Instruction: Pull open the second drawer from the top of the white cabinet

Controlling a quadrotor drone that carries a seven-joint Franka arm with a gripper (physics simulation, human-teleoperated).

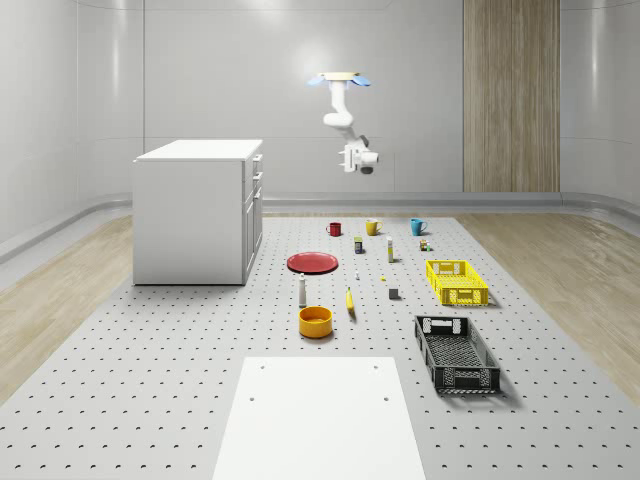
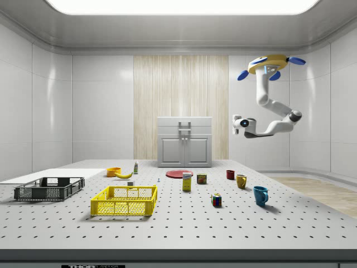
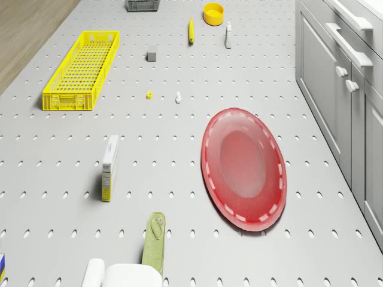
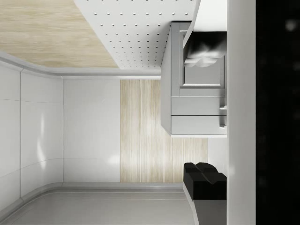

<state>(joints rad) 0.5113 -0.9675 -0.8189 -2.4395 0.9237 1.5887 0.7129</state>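
White boxy cabinet (image 1: 195,212) sits left-centre in whole-scene view, 2nd drawer (image 2: 184,133) shut. Drone (image 1: 343,79) hovers upper centre, white two-finger gripper (image 1: 352,160) well apart, grip state: can't tell. Nothing done yet.

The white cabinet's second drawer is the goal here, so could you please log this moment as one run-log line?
drone: hovering beside white cabinet | gripper: in the air, apart from cabinet front | second drawer: shut | phase: approach

Quick count: one white cabinet (image 1: 192,212), three mugs (red (image 1: 334,229), yellow (image 1: 372,227), blue (image 1: 417,226)), two crates (yellow (image 1: 456,282), black (image 1: 456,353)), one red plate (image 1: 312,262), one orange bowl (image 1: 315,321), one banana (image 1: 350,301).
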